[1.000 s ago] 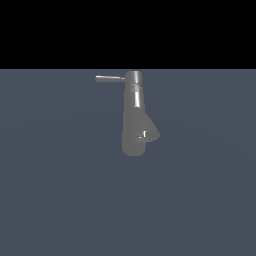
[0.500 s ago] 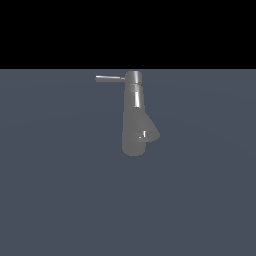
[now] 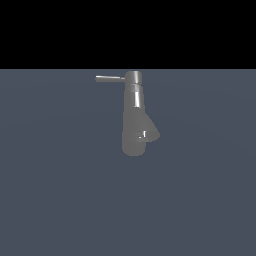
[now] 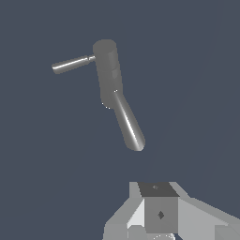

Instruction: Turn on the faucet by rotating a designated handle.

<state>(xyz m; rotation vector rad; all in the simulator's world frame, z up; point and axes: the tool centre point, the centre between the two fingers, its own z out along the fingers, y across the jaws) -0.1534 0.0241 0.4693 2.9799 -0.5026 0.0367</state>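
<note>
Tool (image 4: 159,213) apart from faucet (image 4: 115,89) | handle (image 4: 71,64) untouched

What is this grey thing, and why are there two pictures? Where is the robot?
These pictures are drawn by a computer, like a video game. The grey thing is a faucet, the tap that water comes from. It has a tall round body that gets wider at one end. The thin stick poking out of its cap is the handle; turning it switches the water on. In the exterior view it points to that view's left.

One picture comes from a camera off the arm that watches the scene. The other comes from a camera on the robot arm's wrist, so it sees what the arm sees. The blocky grey shape at its edge is part of the robot's gripper, its hand. I cannot tell if it is open or shut. It holds nothing and is apart from the faucet.
</note>
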